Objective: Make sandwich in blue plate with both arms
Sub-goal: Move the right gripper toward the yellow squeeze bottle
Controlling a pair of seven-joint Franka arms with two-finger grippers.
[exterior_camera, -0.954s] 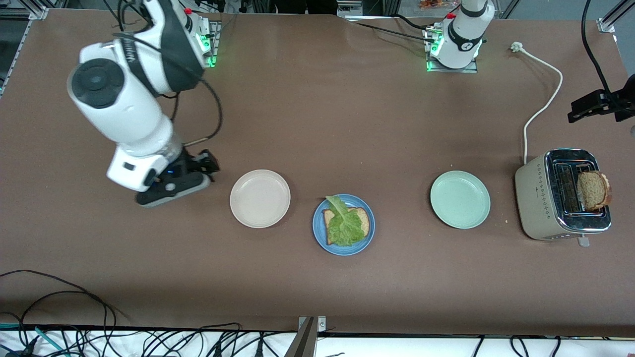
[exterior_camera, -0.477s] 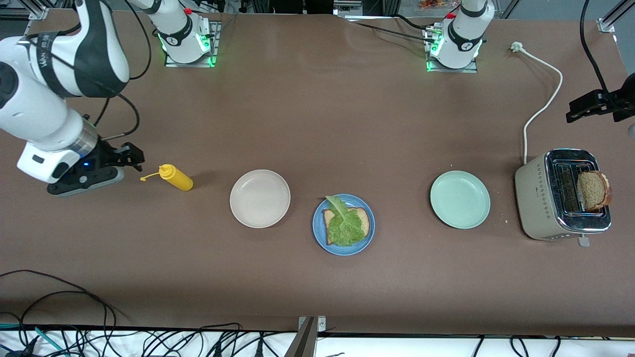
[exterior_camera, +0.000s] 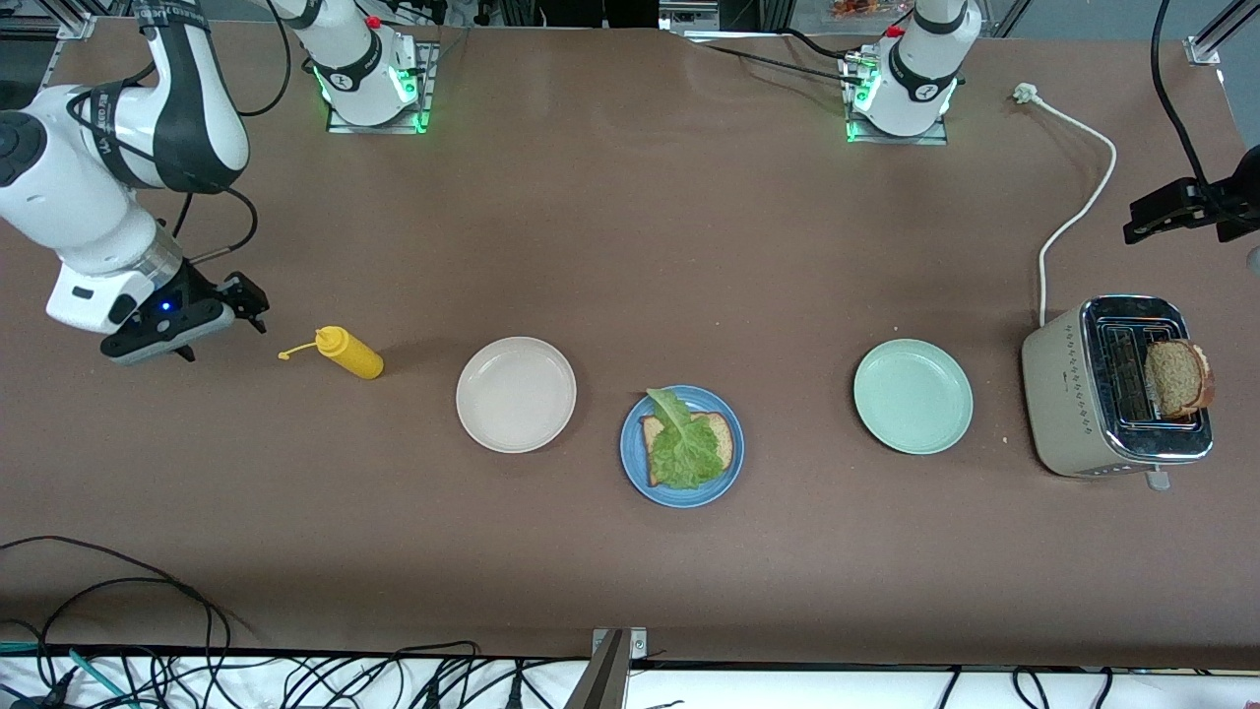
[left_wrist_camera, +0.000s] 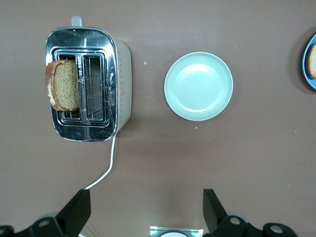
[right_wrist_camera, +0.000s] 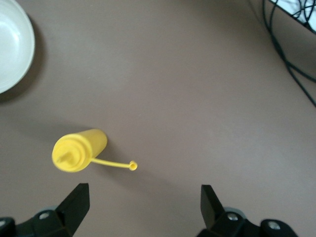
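Observation:
The blue plate [exterior_camera: 633, 471] lies mid-table and holds one brown bread slice [exterior_camera: 724, 440] with a ruffled green lettuce leaf [exterior_camera: 682, 445] on top. Its edge also shows in the left wrist view [left_wrist_camera: 306, 66]. A second bread slice [exterior_camera: 1176, 378] stands in the toaster [exterior_camera: 1073, 394], also seen in the left wrist view [left_wrist_camera: 64, 84]. My right gripper [exterior_camera: 246, 303] is open and empty, well above the table at the right arm's end, beside a yellow squeeze bottle [exterior_camera: 350, 354]. My left gripper [left_wrist_camera: 145, 197] is open and empty, high over the table near its base, at the right edge of the front view.
A cream-white plate [exterior_camera: 516, 394] lies beside the blue plate toward the right arm's end, a mint-green plate [exterior_camera: 913, 396] toward the left arm's end. The toaster's white cord [exterior_camera: 1078, 197] runs toward the left arm's base. The yellow bottle [right_wrist_camera: 79, 149] stands upright, cap strap out.
My right arm has swung from beside the cream plate toward the right arm's end of the table, uncovering the yellow bottle. Plates, bread and toaster have not moved.

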